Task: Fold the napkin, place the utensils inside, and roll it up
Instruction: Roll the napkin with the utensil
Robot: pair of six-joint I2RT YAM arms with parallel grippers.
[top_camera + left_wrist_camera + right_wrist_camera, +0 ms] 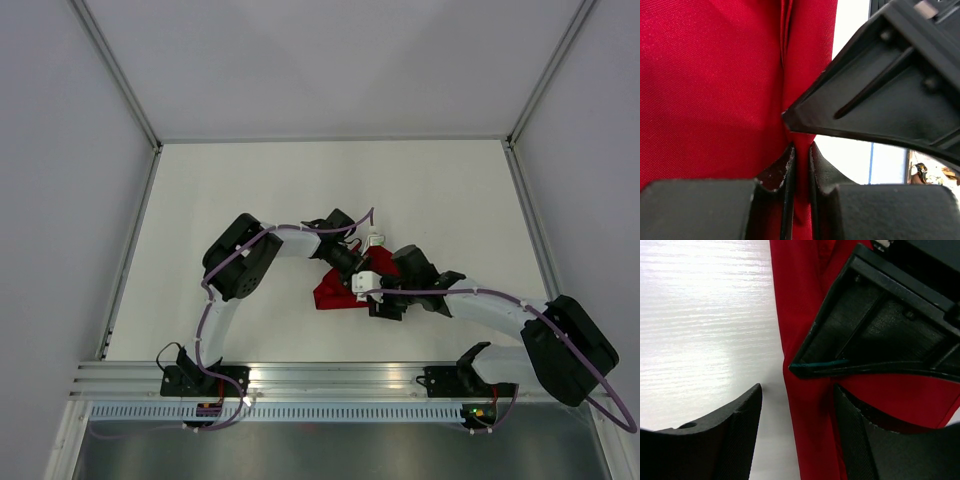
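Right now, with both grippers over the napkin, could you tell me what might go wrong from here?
1. The left gripper pinches only a thin fold of the red napkin; a tug could slip it free and undo the fold.
2. The open right gripper straddles the napkin's edge close beside the left one; closing or shifting could knock them together.

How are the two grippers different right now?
The left gripper is pinched shut on a fold of the red napkin; the right gripper is wide open, holding nothing. The left gripper touches cloth; the right gripper straddles the napkin's edge, one finger above bare table. Both are black and close together.
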